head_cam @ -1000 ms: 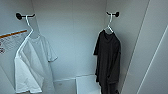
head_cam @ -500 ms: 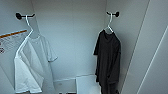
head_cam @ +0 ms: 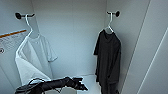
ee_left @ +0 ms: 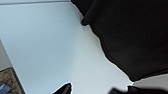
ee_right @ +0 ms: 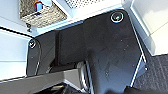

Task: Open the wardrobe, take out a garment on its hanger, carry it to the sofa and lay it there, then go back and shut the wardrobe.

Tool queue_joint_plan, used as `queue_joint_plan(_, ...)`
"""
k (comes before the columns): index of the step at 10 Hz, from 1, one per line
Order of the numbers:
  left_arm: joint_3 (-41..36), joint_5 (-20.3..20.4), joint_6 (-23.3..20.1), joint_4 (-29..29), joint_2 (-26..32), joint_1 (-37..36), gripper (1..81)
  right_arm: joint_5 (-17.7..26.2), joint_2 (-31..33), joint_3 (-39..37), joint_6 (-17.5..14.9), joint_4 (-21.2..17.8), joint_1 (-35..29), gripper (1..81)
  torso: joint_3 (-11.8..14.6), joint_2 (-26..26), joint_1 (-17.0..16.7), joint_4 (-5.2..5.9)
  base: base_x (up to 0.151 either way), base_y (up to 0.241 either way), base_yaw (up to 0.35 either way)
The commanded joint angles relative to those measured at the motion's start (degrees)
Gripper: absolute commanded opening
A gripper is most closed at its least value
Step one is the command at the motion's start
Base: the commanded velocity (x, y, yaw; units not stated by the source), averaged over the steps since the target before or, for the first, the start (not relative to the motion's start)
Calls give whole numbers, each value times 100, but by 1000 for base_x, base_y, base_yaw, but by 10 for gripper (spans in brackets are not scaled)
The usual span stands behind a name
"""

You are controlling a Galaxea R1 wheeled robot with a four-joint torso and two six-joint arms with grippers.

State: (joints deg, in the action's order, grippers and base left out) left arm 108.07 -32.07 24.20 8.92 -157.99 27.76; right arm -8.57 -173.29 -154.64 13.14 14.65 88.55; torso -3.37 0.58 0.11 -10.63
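Now you face the open wardrobe: smooth, flat white panels inside, with straight seams at the back corners. On your right side the garment hangs limp, soft matte black fabric with a short sleeve drooping towards the back wall. Its hanger is thin and white, the curved hook over a dark round-ended peg on the right wall. Opposite, a white shirt hangs on a second white hanger from a like peg on the left wall; its cloth folds into a sharp angled flap low down. A label with an orange stripe sits on the left wall behind it.

Between the two shirts you have a broad stretch of bare back wall and white wardrobe floor. Your left arm comes in low, dark and jointed with loose cable loops, and the left tool points towards the garment's lower part, near it but apart. Whether its fingers are apart or together you cannot tell.

From the left wrist you get what the head view lacks: the garment's hem close up, a rounded stitched edge curving over the smooth white panel, and a bit of a woven basket at one corner.

From the right wrist you see a woven basket with a perforated white surface just beside it, and dark ribbed flooring. The right tool's state you cannot tell.
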Motion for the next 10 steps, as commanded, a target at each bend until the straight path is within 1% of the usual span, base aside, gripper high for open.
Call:
queue_joint_plan(1, 153, -370, 489, 22, -356, -1592, 811, 259, -15, -4, 4, -6, -272, 811, 0, 0, 0, 0, 0, 0, 0)
queue_joint_plan(2, 162, -361, 639, 13, -444, -1794, 811, 251, -15, -4, 4, -15, -280, 811, 0, 0, 0, 0, 0, 0, 0)
queue_joint_plan(4, 162, -308, 1086, -13, -602, -2208, 811, 259, -33, 5, 4, -6, -289, 811, 0, 0, 0, 0, 0, 0, 0)
queue_joint_plan(5, 162, -256, 1324, -31, -664, -2436, 811, 251, -33, -4, 22, -6, -272, 811, 0, 0, 0, 0, 0, 0, 0)
queue_joint_plan(6, 153, -204, 1656, -75, -725, -2726, 811, 251, -33, 5, 31, -23, -281, 811, -2, 0, 0, 0, 0, 0, 0)
queue_joint_plan(8, 153, -141, 2106, -172, -849, -3227, 811, 251, -50, 5, 66, -173, -280, 811, -2, -2, 2, 0, 0, 0, 0)
queue_joint_plan(10, 162, 280, 2467, -506, -849, -3596, 811, 251, -77, 5, 66, -226, -298, 811, -5, -2, 2, 0, 0, 0, 0)
